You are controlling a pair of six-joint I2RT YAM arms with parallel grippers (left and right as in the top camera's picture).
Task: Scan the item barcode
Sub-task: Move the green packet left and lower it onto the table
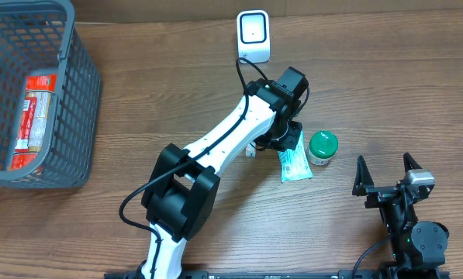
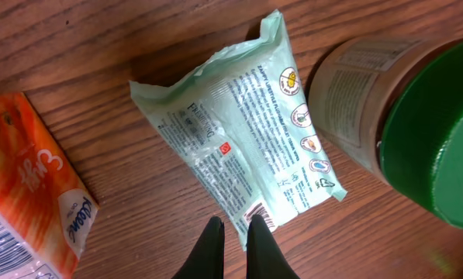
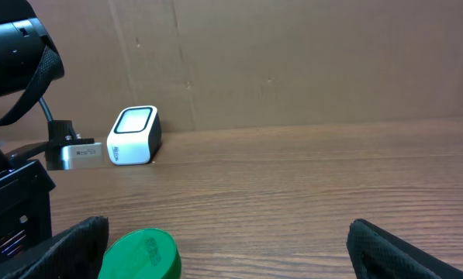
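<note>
1. Nearest the lens, the left gripper [image 2: 233, 230] is noted with jaws drawn together, empty above the near edge of the pale green packet [image 2: 247, 116], close by its barcode [image 2: 260, 213].
2. At far left, a grey basket [image 1: 80, 101] is recorded, well apart from the work.
3. At centre, the packet is found lying on the table [image 1: 371, 70], between an orange carton [image 2: 29, 186] and a green-lidded jar [image 1: 323, 147]; the scanner [image 1: 253, 35] is set beyond it.
4. At right, the right gripper [image 1: 386, 172] is held idle, jaws wide apart.
5. Pickup is judged to be the step in hand. Next, the packet must be lifted and its barcode turned toward the scanner's window.
</note>
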